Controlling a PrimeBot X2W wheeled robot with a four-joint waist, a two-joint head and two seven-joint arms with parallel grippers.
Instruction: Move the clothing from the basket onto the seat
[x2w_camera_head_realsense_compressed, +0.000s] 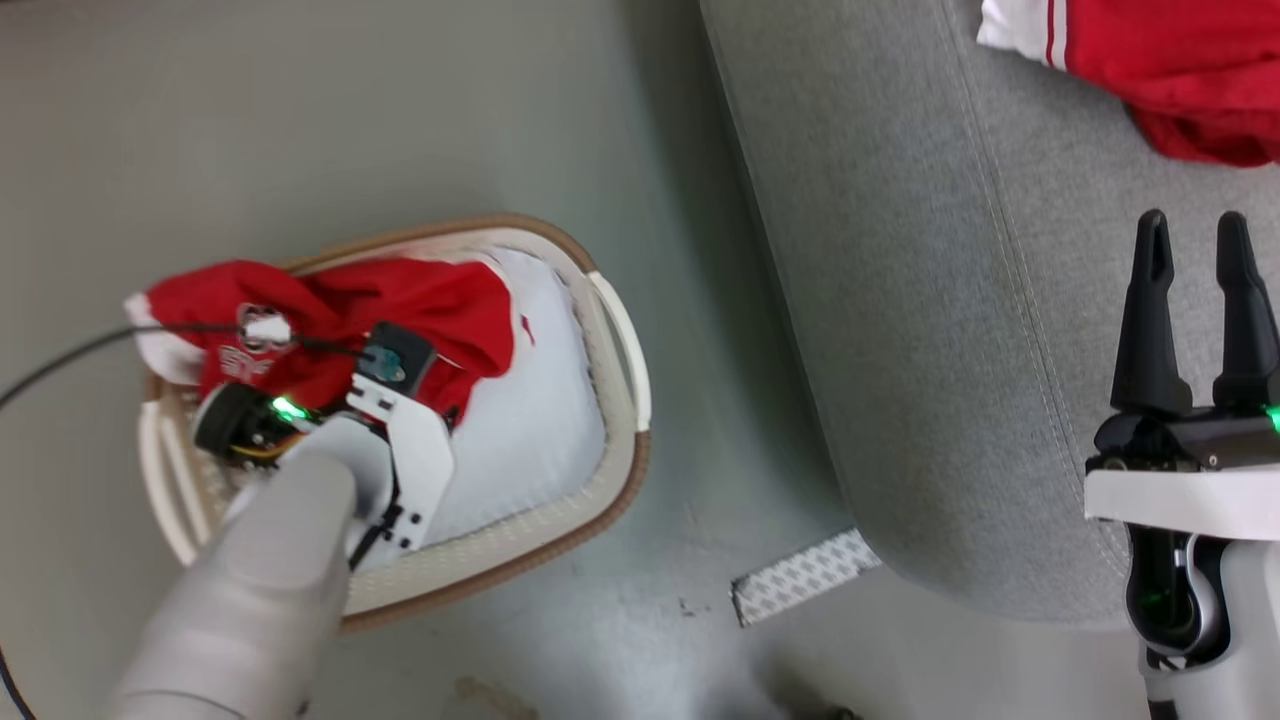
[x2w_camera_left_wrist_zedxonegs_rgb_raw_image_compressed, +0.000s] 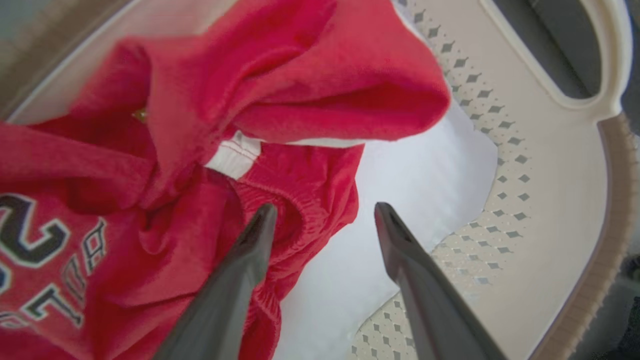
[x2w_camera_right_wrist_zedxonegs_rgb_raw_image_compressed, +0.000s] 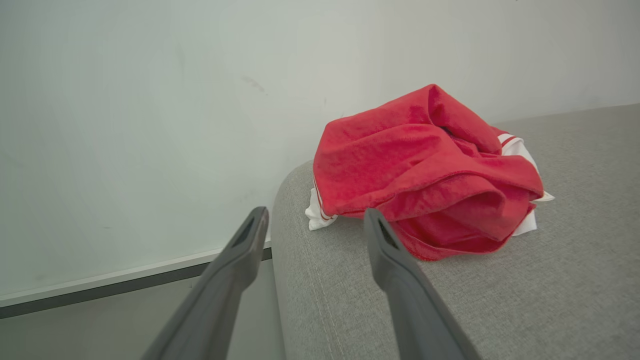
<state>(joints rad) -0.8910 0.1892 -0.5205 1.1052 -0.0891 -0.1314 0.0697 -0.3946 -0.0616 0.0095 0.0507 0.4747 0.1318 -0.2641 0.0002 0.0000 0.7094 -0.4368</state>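
Step in hand, as judged: another pick from the basket (x2w_camera_head_realsense_compressed: 622, 330).

- The left gripper (x2w_camera_left_wrist_zedxonegs_rgb_raw_image_compressed: 325, 207) is being held low inside the basket, jaws spread wide, nothing between them.
- One finger is being shown over the elastic hem of the clothing (x2w_camera_left_wrist_zedxonegs_rgb_raw_image_compressed: 300, 90), the other over the white liner (x2w_camera_left_wrist_zedxonegs_rgb_raw_image_compressed: 425, 190). Contact with the cloth cannot be told.
- The clothing is being kept bunched at the basket's left end, with one fold draped over the rim there. The liner at the right end is being left bare.
- One red garment (x2w_camera_right_wrist_zedxonegs_rgb_raw_image_compressed: 425, 170) is already lying on the seat (x2w_camera_right_wrist_zedxonegs_rgb_raw_image_compressed: 550, 290), at its far rounded edge by the wall (x2w_camera_right_wrist_zedxonegs_rgb_raw_image_compressed: 150, 100).
- The right gripper (x2w_camera_head_realsense_compressed: 1192, 225) is being held above the seat's near edge, released and empty, well apart from that garment.

Next move, as judged:
- The open jaws need to be shifted toward the heap until a thick fold is being straddled.
- They are then to be closed on cloth alone.
- The load is then to be lifted clear of the rim and carried over the floor (x2w_camera_head_realsense_compressed: 400, 120) to the seat.

In the way:
- The liner may be pinched along with the hem.
- A black cable (x2w_camera_head_realsense_compressed: 60, 365) is being trailed across the heap.
- Trailing cloth may be snagged on the rim or the loop handle.
- A patterned strip (x2w_camera_head_realsense_compressed: 805, 578) is lying on the floor between basket and seat.
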